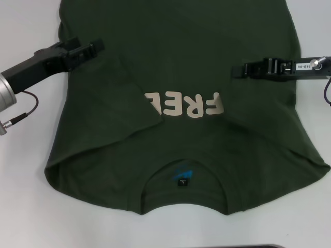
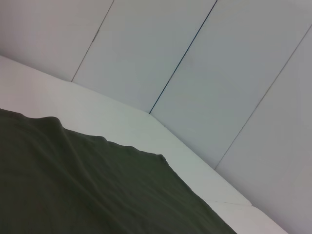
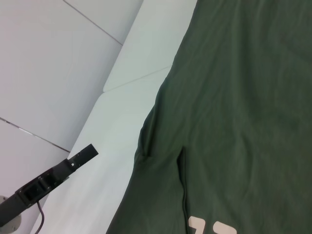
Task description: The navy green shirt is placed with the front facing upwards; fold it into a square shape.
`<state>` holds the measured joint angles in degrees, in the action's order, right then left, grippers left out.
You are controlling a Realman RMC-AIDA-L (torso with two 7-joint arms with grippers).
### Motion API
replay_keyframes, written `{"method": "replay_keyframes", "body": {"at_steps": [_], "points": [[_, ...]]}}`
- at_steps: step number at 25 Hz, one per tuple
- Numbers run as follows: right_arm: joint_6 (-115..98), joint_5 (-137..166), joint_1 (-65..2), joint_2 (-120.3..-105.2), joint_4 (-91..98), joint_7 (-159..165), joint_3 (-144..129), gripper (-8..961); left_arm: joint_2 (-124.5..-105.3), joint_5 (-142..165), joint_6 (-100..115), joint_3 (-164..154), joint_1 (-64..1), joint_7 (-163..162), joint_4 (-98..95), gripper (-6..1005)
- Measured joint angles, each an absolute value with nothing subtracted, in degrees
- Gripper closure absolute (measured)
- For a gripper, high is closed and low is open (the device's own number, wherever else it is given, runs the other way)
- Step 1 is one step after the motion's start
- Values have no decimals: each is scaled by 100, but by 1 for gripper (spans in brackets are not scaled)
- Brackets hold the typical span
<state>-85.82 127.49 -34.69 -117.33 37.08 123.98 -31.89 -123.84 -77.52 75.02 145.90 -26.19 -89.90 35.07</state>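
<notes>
The navy green shirt (image 1: 176,77) runs near-to-far on the counter (image 1: 26,206), between left gripper (image 1: 98,46) and right gripper (image 1: 235,71), equally close; the left's fingers are apart; whether the right's are, I cannot tell.

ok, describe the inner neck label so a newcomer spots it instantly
Start at the navy green shirt spread over the white table, then go to its collar at the edge nearest the robot. Just inside the neck opening sits the label: a blue patch with a small black tab, the only blue on the shirt.

shirt (image 1: 176,77) "FRE", arm tag (image 1: 303,64) maybe "140-06"
</notes>
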Motion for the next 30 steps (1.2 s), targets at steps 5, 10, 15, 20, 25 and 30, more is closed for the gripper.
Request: {"method": "replay_keyframes", "body": {"at_steps": [5,10,15,20,25,30], "points": [[-8611,12735,-3472,-11734,3631,12206,-3165,763,-12384,-7752,7498,14591,-2619,-8990,3507,93],[-8680,12493,-3410,-11733,3658,11964,-3132,559,-12384,-7752,7496,14607,-2619,-8991,3507,93],[-8904,11789,-3129,-11678,3642,11327,-3120,323,-12384,-7752,7544,14605,-2615,-8991,3507,94],[-9172,11150,-2745,-11581,3628,10881,-3119,194,-12375,-7752,7693,14629,-2605,-8991,3528,94],[-9640,10947,-2468,-11509,3651,10648,-3062,95,-12363,-7857,8022,14643,-2599,-8992,3560,94],[-9939,10940,-2256,-11424,3693,10785,-2914,47,-12342,-7896,8300,14644,-2605,-9068,3568,94]]}}
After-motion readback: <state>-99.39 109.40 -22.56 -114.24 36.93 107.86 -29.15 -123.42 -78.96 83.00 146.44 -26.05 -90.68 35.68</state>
